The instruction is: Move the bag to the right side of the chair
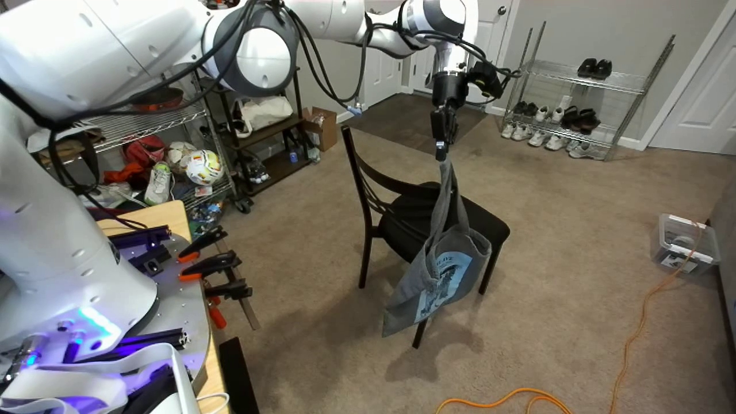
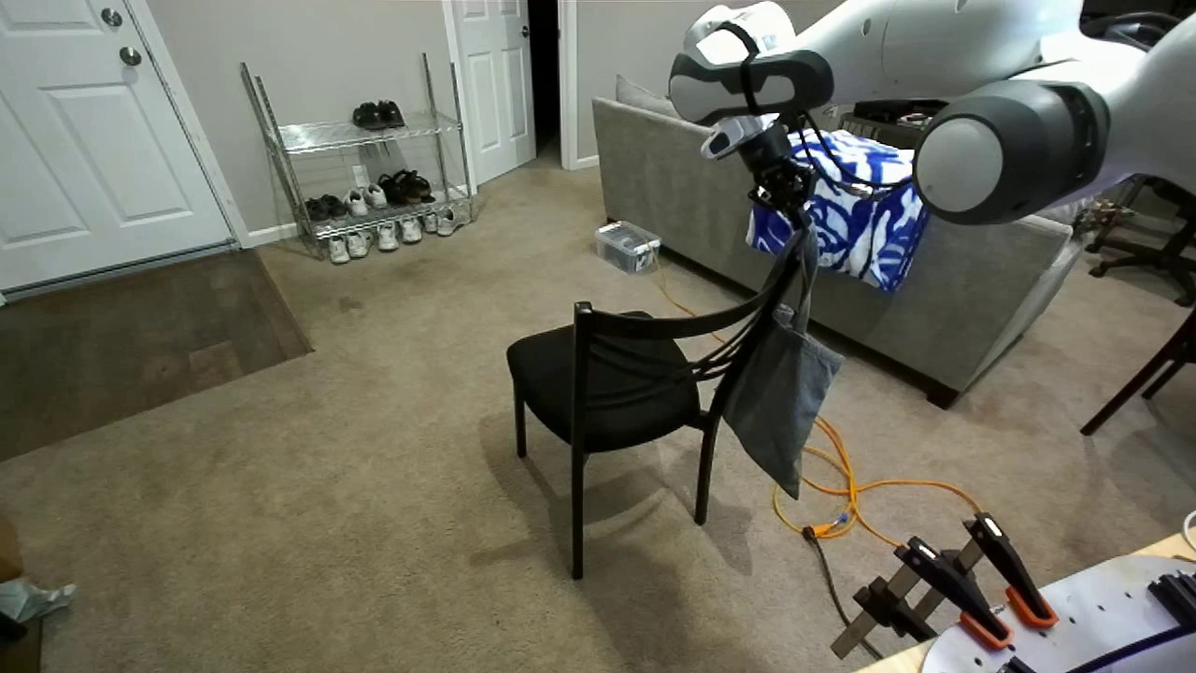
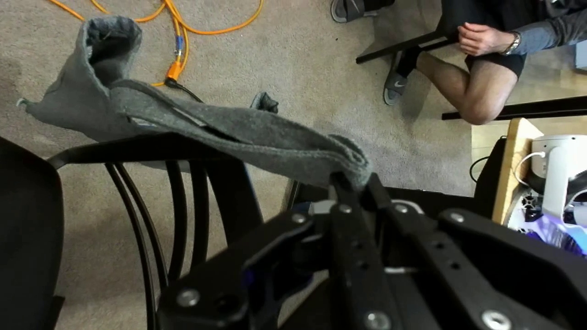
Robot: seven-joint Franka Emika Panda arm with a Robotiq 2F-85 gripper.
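The limp grey-blue bag [image 1: 428,282] hangs by its long handles from my gripper [image 1: 441,150], showing a blue printed patch in an exterior view. In the wrist view, the folded handles [image 3: 257,133] run up to the fingertips, and my gripper [image 3: 355,179] is shut on them. The black chair [image 2: 551,374] stands upright on the carpet. In an exterior view, the bag [image 2: 785,383] hangs beside the right post of the backrest, its lower corner above the floor. Whether bag and chair touch I cannot tell. Part of the chair's seat [image 3: 27,229] shows at the wrist view's left.
An orange cord [image 2: 850,477] lies on the carpet near the bag. A grey sofa [image 2: 972,308] and a clear bin [image 2: 628,246] stand beyond. Clamps [image 1: 213,264] jut from the robot's table edge. A seated person [image 3: 486,87] shows in the wrist view. Shoes fill a wire rack [image 1: 604,86].
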